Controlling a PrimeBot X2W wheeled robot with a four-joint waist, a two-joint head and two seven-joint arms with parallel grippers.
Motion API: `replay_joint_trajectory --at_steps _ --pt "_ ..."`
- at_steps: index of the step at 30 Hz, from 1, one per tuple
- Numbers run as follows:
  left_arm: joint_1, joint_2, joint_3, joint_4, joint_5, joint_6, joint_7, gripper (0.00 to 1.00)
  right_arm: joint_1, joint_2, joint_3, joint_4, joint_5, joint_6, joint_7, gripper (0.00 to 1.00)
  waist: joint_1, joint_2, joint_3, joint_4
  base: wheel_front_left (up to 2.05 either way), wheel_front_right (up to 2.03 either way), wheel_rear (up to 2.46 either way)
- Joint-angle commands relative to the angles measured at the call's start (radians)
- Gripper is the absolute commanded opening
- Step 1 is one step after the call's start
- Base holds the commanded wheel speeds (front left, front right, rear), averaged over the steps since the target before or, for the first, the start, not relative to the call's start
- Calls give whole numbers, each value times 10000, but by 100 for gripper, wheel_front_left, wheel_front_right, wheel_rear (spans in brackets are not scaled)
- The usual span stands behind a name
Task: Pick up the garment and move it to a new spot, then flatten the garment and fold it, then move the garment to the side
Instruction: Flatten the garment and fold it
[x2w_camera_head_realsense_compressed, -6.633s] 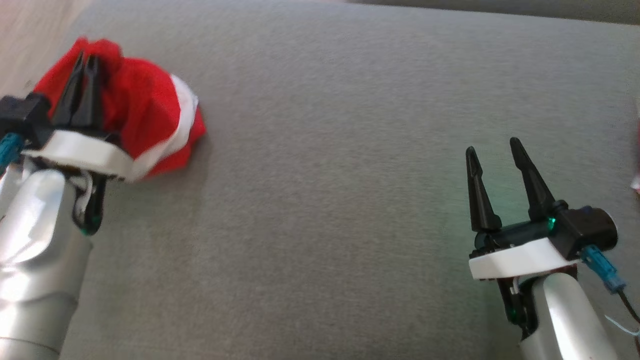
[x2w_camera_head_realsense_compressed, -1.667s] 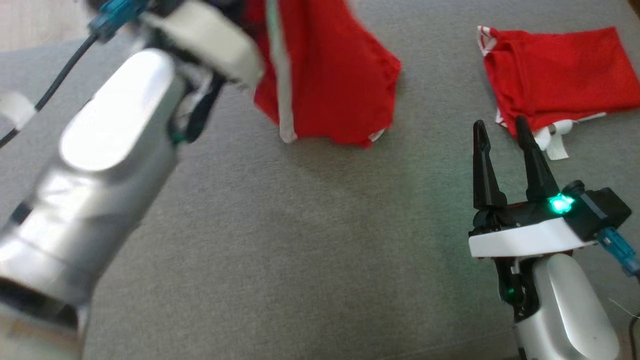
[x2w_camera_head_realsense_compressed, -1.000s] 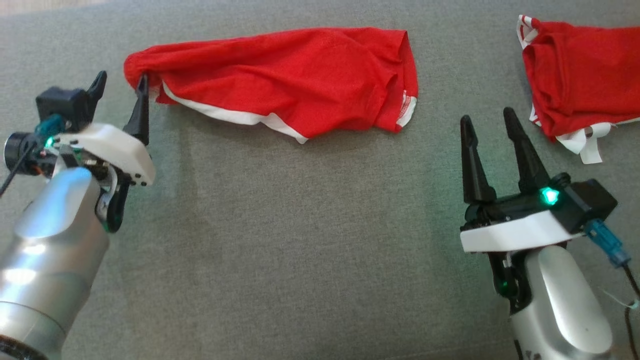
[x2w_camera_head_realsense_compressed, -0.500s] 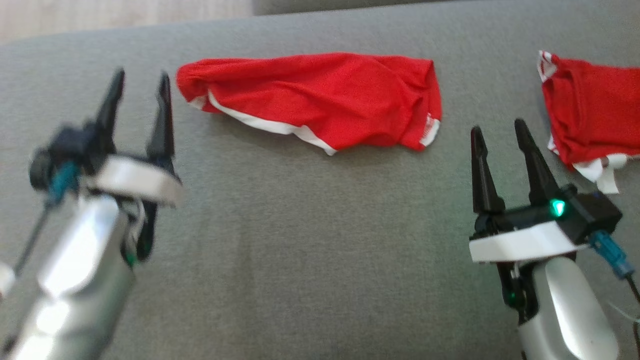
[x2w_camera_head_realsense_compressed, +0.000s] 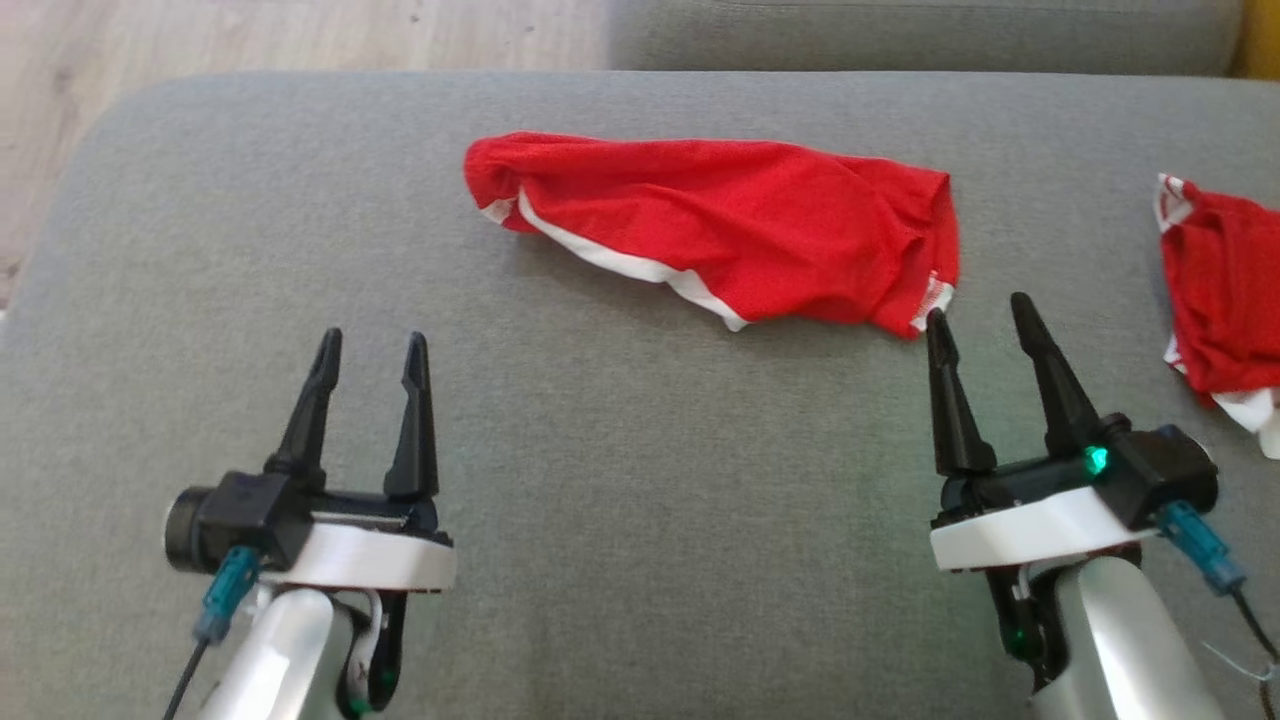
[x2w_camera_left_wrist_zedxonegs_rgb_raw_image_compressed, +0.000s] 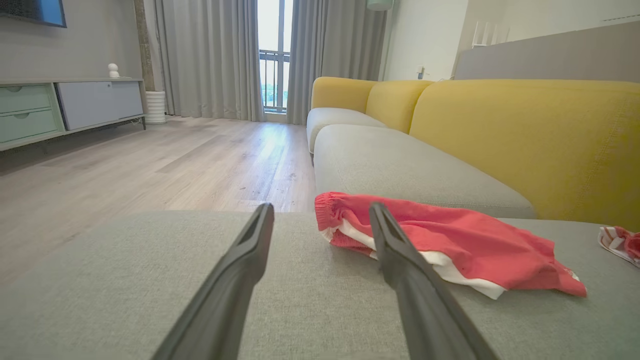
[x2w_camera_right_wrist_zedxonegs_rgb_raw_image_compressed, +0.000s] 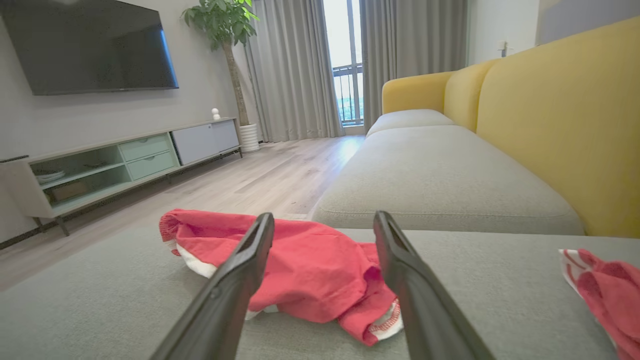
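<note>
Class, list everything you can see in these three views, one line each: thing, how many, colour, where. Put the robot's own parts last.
Garment: one, red with white trim, mid-cushion.
Second garment: one, red and white, cushion's right edge.
Seat cushion: one, grey, under both garments.
Sofa back: one, yellow, beyond cushion, right side.
Floor: one, pale wood, left of cushion.
Television: one, black, on wall.
Plant: one, green, beside curtains.
Left pincer: one, black, open, cushion's near left.
Right pincer: one, black, open, by garment's right end.
</note>
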Motion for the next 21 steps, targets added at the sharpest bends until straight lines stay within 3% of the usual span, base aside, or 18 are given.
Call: replay_joint_trajectory --at_steps 1,5,11,21 --pt "-385 72 477 -300 109 -43 -50 100 -238 -20 260 -279 -68 -7 -109 100 2 -1 29 92 0 0 0" --pt "-361 -302 669 -181 442 -373 -50 100 -479 -20 718 289 -364 -7 41 100 2 -1 197 426 0 0 0" --pt "-416 -894 1069 -103 783 -842 -51 100 -1410 -20 1585 1872 -644 -7 1316 100 2 -1 585 992 0 0 0" --pt "-597 -1539 1359 415 1178 -1427 -51 100 -3164 -20 1127 4428 -1042 -7 2575 100 2 -1 1142 1895 0 0 0"
